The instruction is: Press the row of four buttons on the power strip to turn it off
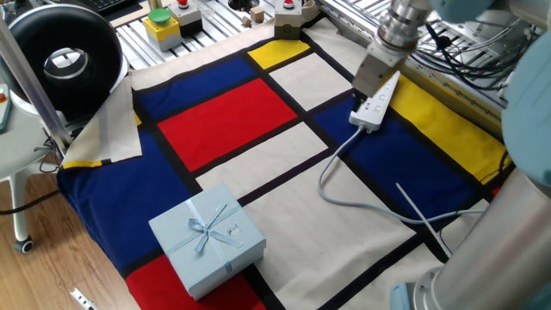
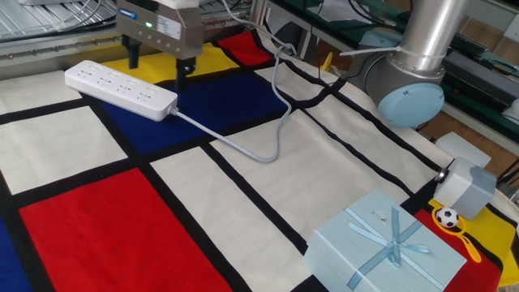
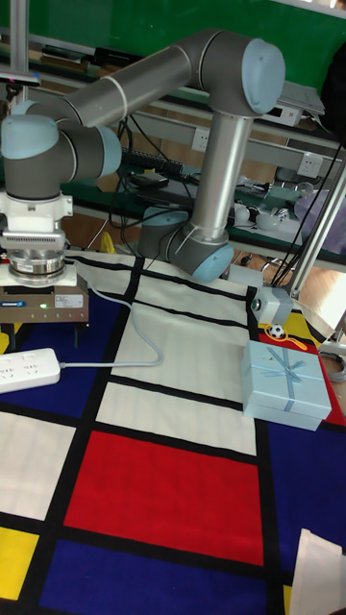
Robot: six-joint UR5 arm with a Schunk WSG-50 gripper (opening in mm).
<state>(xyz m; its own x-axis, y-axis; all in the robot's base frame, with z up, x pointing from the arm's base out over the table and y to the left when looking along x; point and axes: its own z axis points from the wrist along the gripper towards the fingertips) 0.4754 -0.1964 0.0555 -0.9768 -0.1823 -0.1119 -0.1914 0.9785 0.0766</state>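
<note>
Power strip (image 1: 375,101) in one fixed view lies near the far right edge of the counter, on the blue and yellow panels of the colour-block cloth (image 1: 228,116), grey cord (image 1: 344,172) trailing off its near end toward the counter's middle. Pincer (image 1: 376,73) hangs right over the strip's far half, hiding it; finger state not readable here. Gift box (image 1: 207,237) sits at the near edge, well apart.

The other fixed view: strip at (image 2: 120,89) lies flat, full length visible, small marks on its face. Row of four buttons cannot be made out from the sockets. Pincer (image 2: 159,66) has two dark fingers (image 2: 186,69) set wide, clear gap between them, holding nothing, tips just beyond the strip's far side.

Tall fixed view: only the cord end of the strip (image 3: 29,365) shows at the left edge, pincer (image 3: 41,334) above and behind it, fingers spread.

Handling guess: light rigid plastic, smooth, likely slides on the cloth if pushed sideways. No grasp needed; press straight down on each button with a fingertip.
</note>
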